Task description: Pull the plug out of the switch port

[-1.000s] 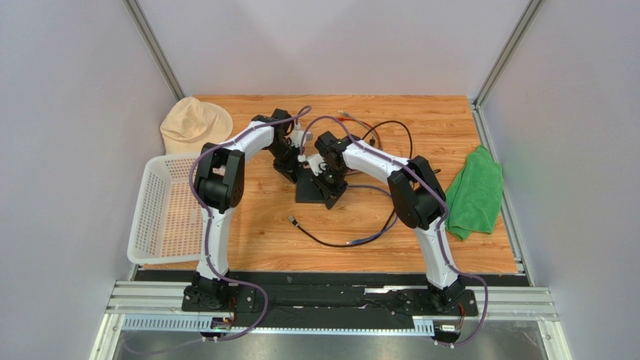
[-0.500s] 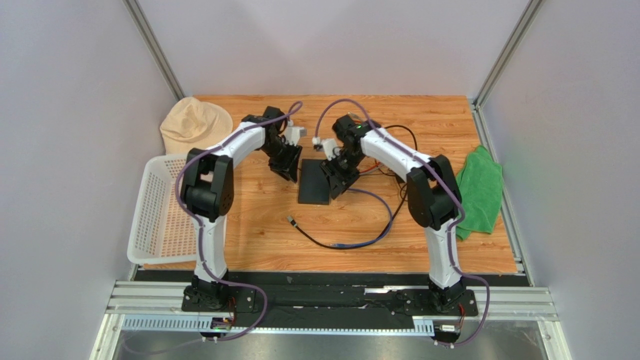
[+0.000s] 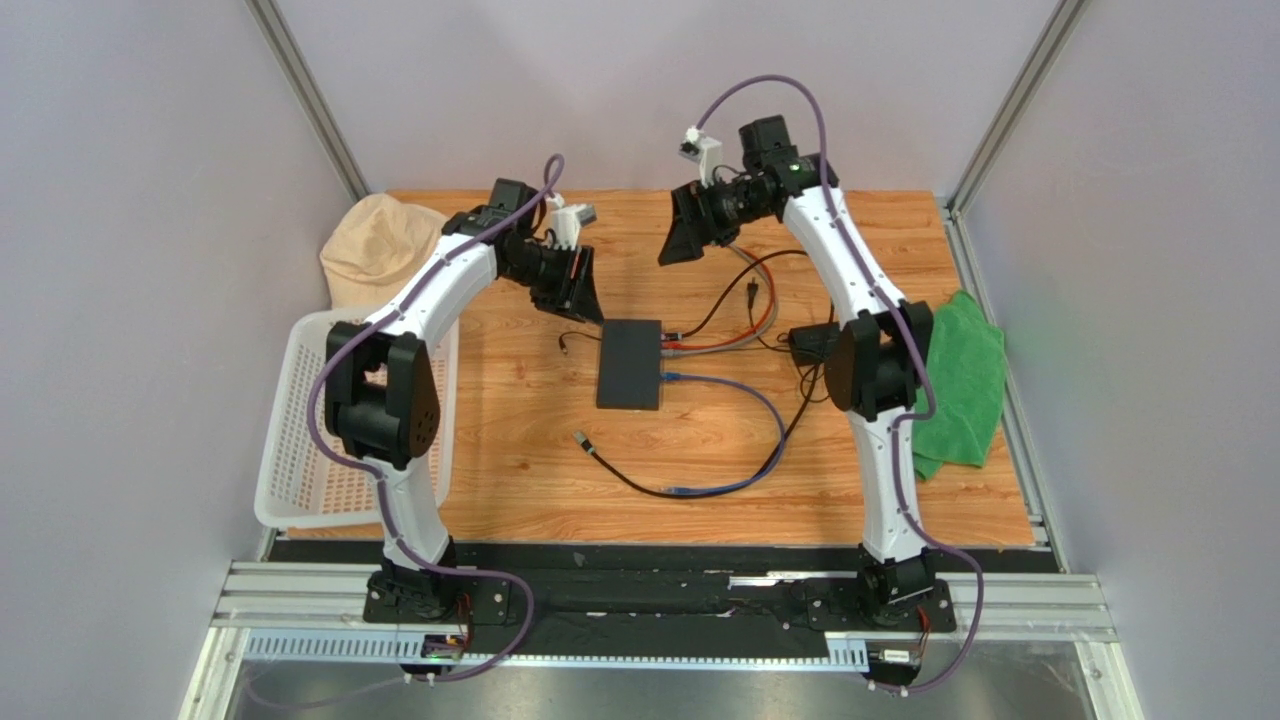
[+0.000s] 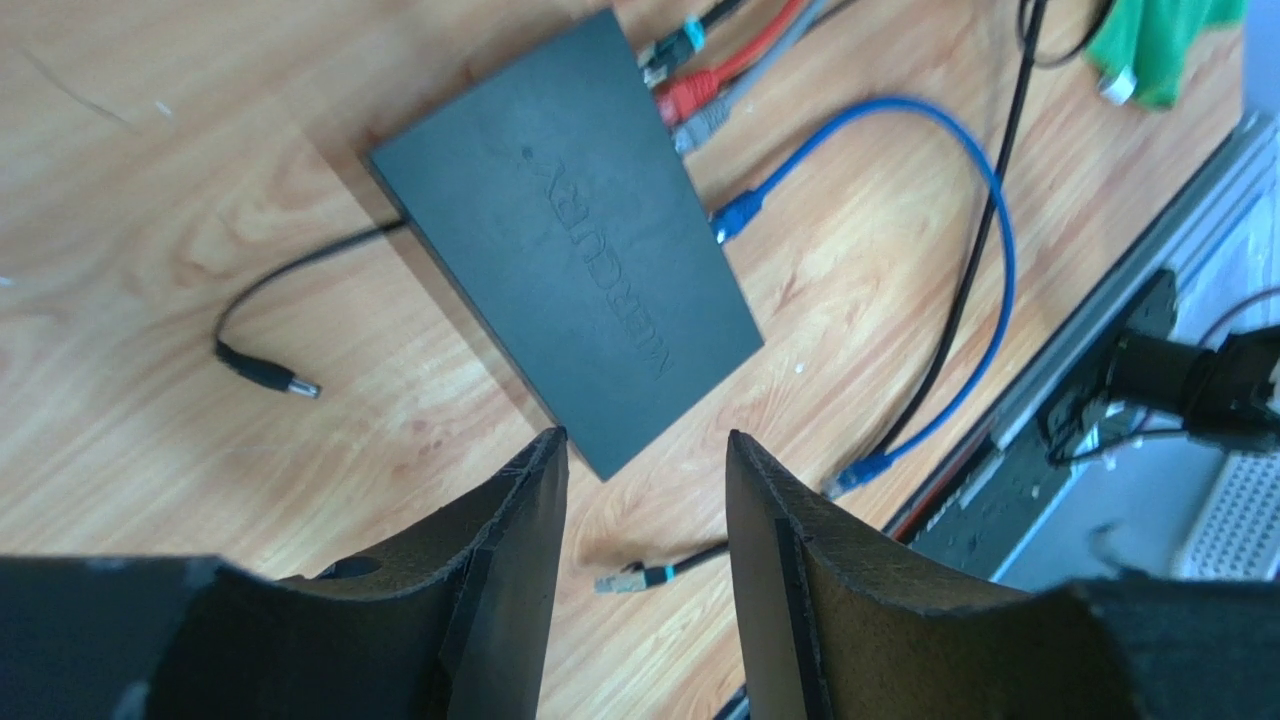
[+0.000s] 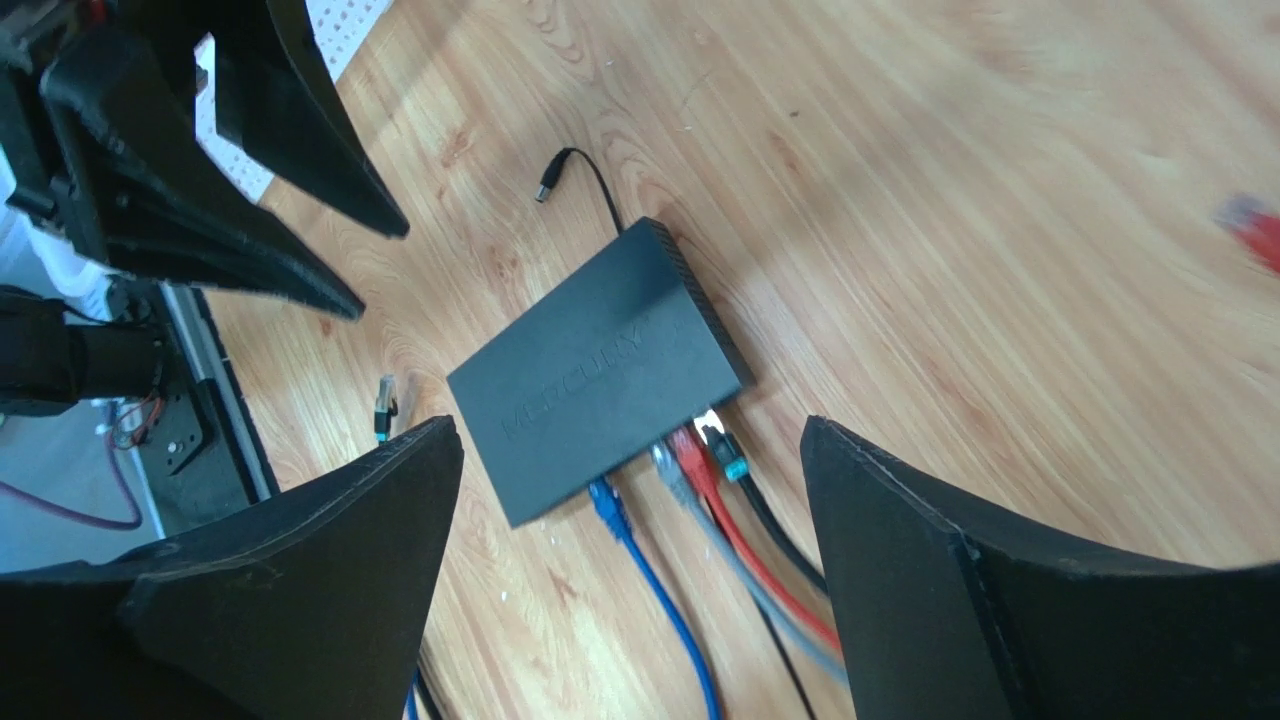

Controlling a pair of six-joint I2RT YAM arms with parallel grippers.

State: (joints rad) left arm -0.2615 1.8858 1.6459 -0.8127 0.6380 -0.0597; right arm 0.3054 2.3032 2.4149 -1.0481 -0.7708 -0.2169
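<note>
Both arms are newly lifted off the switch (image 4: 579, 225), no longer crowding over it, and both grips are let go. The left gripper (image 4: 643, 450) has its jaws spread with nothing between them; the right gripper (image 5: 631, 450) stands wider apart, also empty. The switch lies flat on the table (image 3: 511, 450), below and ahead of the left jaws and framed in the gap of the right ones. The plug (image 4: 732, 221) of the blue cable (image 4: 992, 225) touches the narrow edge at the switch port (image 4: 712, 233), well beyond either set of jaws. It looks still seated, though I cannot tell for sure; if so, the pull remains undone
</note>
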